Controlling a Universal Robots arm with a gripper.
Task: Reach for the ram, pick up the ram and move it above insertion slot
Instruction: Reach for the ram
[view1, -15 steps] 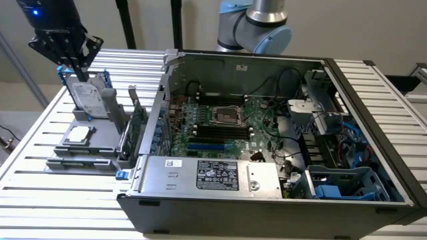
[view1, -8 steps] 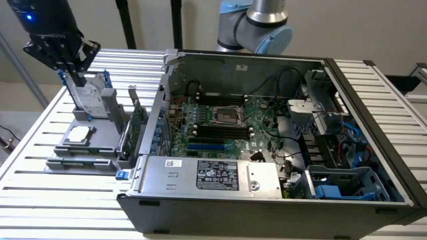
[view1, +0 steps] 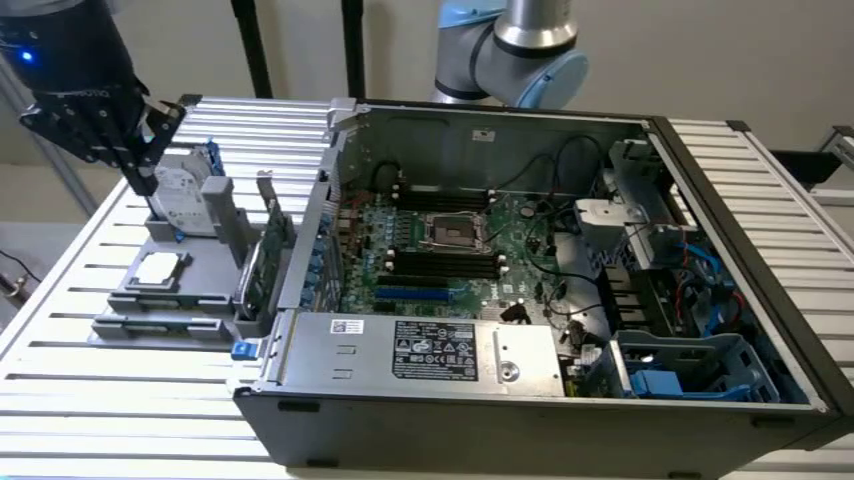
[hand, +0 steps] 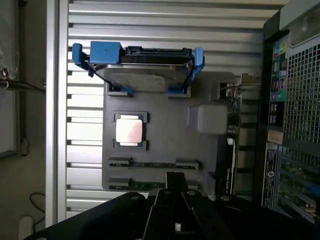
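Exterior view, gripper (view1: 138, 172) above grey holder (hand: 167, 130), ram (hand: 152, 164) untouched

Dark gripper (view1: 132, 168) at the exterior view's upper left — aimed downward, slightly tilted.

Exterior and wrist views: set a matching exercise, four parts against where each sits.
Things:
1. silver hard drive in a blue carrier
2. square silver processor chip
3. long thin green ram stick
4. long black insertion slot
Places:
A. on the green motherboard inside the open case
B. flat in the middle of the grey holder
C. standing on edge at one end of the holder
D. lying lengthwise at the holder's other end
Pairs: 1-C; 2-B; 3-D; 4-A
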